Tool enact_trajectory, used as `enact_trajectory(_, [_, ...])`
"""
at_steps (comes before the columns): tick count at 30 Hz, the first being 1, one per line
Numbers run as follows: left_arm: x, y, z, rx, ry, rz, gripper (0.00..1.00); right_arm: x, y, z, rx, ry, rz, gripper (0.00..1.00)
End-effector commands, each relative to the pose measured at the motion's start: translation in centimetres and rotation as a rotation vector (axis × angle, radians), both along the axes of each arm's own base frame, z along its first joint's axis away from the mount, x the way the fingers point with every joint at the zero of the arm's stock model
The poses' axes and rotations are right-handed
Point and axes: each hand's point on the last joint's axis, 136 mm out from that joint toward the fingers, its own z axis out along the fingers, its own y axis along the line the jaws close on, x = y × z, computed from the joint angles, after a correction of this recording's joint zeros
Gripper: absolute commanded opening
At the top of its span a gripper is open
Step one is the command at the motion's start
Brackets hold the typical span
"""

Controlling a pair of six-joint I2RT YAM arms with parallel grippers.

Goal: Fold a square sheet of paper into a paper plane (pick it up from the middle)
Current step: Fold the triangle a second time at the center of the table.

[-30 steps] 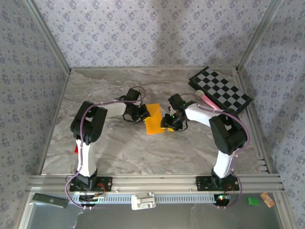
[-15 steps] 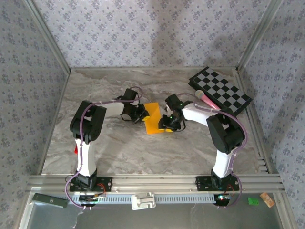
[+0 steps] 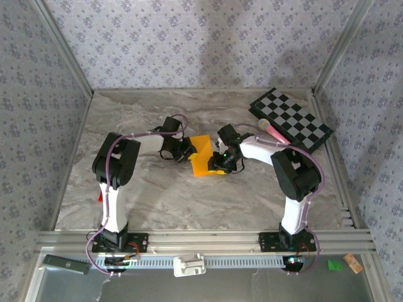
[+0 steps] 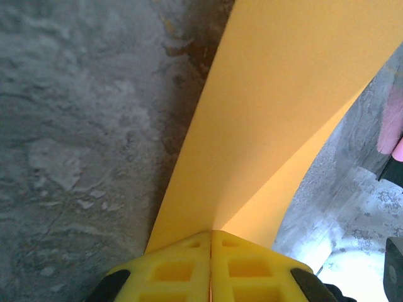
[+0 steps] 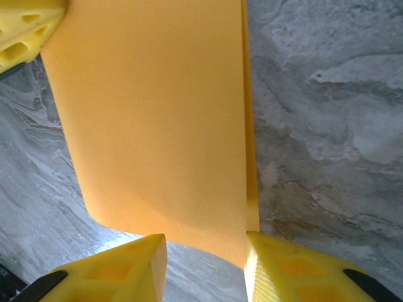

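Observation:
The square sheet of paper (image 3: 203,156), plain orange-yellow, lies mid-table between my two grippers and bows up off the marble. My left gripper (image 3: 187,151) is shut on its left edge; in the left wrist view the yellow fingertips (image 4: 189,251) meet on the paper (image 4: 277,113), which rises away in a curve. My right gripper (image 3: 218,162) stands at the sheet's right side, open. In the right wrist view the paper (image 5: 157,113) hangs between the spread jaws (image 5: 205,255), and a second layer shows along its right edge by the right finger (image 5: 277,264).
A black-and-white checkered board (image 3: 291,117) lies at the back right with a pink-tipped stick (image 3: 272,131) at its near edge. A small red block (image 3: 101,196) sits by the left arm. Patterned walls and metal rails close in the table.
My right gripper has drawn slightly closer to the left one, which has stayed still. The paper is about where it was and bulges up about the same. The right jaws have narrowed a little.

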Motion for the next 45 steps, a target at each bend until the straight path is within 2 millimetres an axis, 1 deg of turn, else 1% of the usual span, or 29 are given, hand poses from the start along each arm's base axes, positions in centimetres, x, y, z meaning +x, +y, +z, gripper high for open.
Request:
enact_trajectory(1, [-2.6, 2.7, -5.2, 0.136, 0.142, 0.037, 0.08, 0.2, 0.5, 0.4, 0.044, 0.005, 0.004, 0.36])
enact_trajectory(7, [-2.6, 2.7, -5.1, 0.135, 0.140, 0.035, 0.08, 0.8, 0.2, 1.2, 0.103, -0.019, -0.037, 0.33])
enact_trajectory(13, [-2.6, 2.7, -5.1, 0.135, 0.140, 0.034, 0.08, 1.0, -0.1, 1.2, 0.120, -0.011, -0.064, 0.29])
enact_trajectory(20, [-2.5, 2.6, -4.8, 0.129, 0.137, 0.033, 0.08, 1.3, 0.3, 1.6, 0.159, -0.002, -0.082, 0.25])
enact_trajectory(24, [-2.4, 2.4, -4.7, 0.122, 0.134, 0.029, 0.08, 1.3, -0.1, 1.4, 0.146, 0.001, -0.092, 0.21])
enact_trajectory(26, [-2.1, 2.2, -4.2, 0.111, 0.125, 0.025, 0.08, 1.3, -0.3, 1.4, 0.142, 0.002, -0.098, 0.19])
enact_trajectory(29, [-1.3, 1.4, -2.6, 0.079, 0.094, -0.001, 0.11, 1.2, -0.7, 1.3, 0.128, 0.008, -0.104, 0.15])
enact_trajectory(33, [1.0, 0.1, 1.0, 0.014, -0.012, -0.058, 0.17, 1.1, -1.1, 1.2, 0.118, 0.018, -0.106, 0.08])
enact_trajectory(34, [1.6, -0.1, 2.1, 0.002, -0.048, -0.069, 0.19, 1.0, -1.1, 1.2, 0.118, 0.019, -0.105, 0.07])
enact_trajectory(36, [2.5, -0.1, 3.4, -0.003, -0.097, -0.077, 0.21, 0.9, -1.3, 1.2, 0.113, 0.022, -0.105, 0.04])
enact_trajectory(39, [3.4, 0.5, 3.7, 0.004, -0.127, -0.070, 0.22, 0.8, -1.4, 1.4, 0.112, 0.019, -0.106, 0.02])
enact_trajectory(42, [4.0, 1.0, 2.9, -0.001, -0.124, -0.055, 0.22, 0.9, -1.5, 1.6, 0.114, 0.020, -0.109, 0.02])
enact_trajectory(45, [4.1, 0.8, 2.3, -0.002, -0.116, -0.060, 0.21, 0.9, -1.5, 1.8, 0.122, 0.025, -0.108, 0.01])
